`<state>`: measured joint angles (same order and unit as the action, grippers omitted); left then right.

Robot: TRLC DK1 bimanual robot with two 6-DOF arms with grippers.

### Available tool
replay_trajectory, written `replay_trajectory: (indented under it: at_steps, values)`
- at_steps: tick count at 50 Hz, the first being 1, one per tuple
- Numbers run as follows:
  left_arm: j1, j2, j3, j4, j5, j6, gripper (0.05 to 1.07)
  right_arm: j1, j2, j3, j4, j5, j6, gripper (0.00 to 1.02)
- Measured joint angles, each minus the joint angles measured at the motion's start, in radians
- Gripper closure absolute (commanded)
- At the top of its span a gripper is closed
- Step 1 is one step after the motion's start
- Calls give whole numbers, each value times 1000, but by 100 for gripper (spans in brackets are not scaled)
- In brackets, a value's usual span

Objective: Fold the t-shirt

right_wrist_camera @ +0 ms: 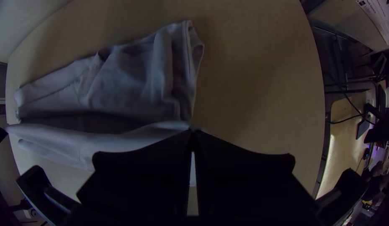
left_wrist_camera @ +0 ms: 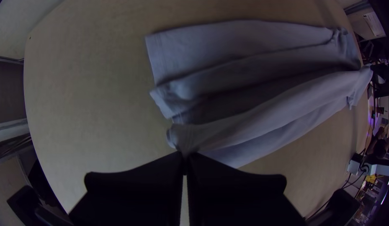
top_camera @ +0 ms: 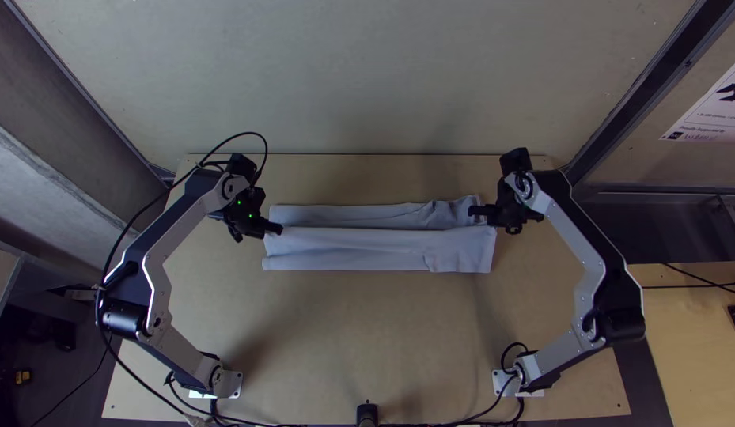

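Observation:
The light grey t-shirt (top_camera: 359,249) lies as a long narrow strip across the table, folded lengthwise, with a dark gap between its far and near layers. At the strip's left end is my left gripper (top_camera: 278,230); in the left wrist view the same left gripper (left_wrist_camera: 185,157) is shut on the end of a raised fold. My right gripper (top_camera: 473,212) stands at the strip's right end; in the right wrist view the right gripper (right_wrist_camera: 193,132) is shut on the fold's other end. Between the two grippers the fold runs taut, beside the flatter layers.
The light wooden table (top_camera: 343,340) extends around the shirt, bare on its near side. A grey wall (top_camera: 383,79) rises beyond the far edge. Black cables (top_camera: 462,419) run along the near edge, by a small black post (top_camera: 367,413).

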<state>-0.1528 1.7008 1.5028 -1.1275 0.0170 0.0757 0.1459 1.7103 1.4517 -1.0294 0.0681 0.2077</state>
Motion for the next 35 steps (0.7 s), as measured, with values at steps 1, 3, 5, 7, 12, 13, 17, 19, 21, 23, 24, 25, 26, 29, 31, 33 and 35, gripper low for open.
replay_trajectory:
  at_steps: [1,3,5,7,12,13,17,19,21,23,24,25,26,29,31,33,35]
  values:
    - [2,10,10,0,0,1,105,-2,16,15,2,0,0,100]
    - [6,26,28,0,0,5,105,-5,41,40,5,0,-1,100]
    - [10,45,46,0,0,8,105,-6,68,64,6,0,-3,100]
    - [13,60,60,0,0,8,105,-9,93,87,12,0,-6,100]
    - [25,107,104,0,0,12,105,-14,158,144,23,0,-7,100]
    - [27,118,113,0,0,12,105,-15,172,158,23,0,-7,100]
    - [37,158,148,0,1,12,105,-18,234,211,26,0,-8,100]
    - [41,177,165,0,0,12,105,-18,262,238,26,0,-8,100]
    - [44,196,178,0,0,12,105,-18,289,266,27,0,-11,100]
    - [45,213,188,1,0,12,105,-18,315,289,27,0,-12,100]
    - [45,224,193,3,0,12,105,-18,330,304,27,0,-13,100]
    - [46,233,197,4,0,12,105,-18,342,316,27,0,-15,100]
    - [45,242,201,5,0,12,105,-18,355,327,27,0,-16,100]
    - [45,266,208,17,0,12,104,-18,389,356,27,0,-23,99]
    - [45,280,211,25,0,12,92,-18,409,372,27,0,-26,94]
    - [45,292,211,35,-2,11,65,-18,425,380,26,0,-26,89]
    - [45,303,211,42,-2,11,26,-18,439,386,27,0,-26,84]
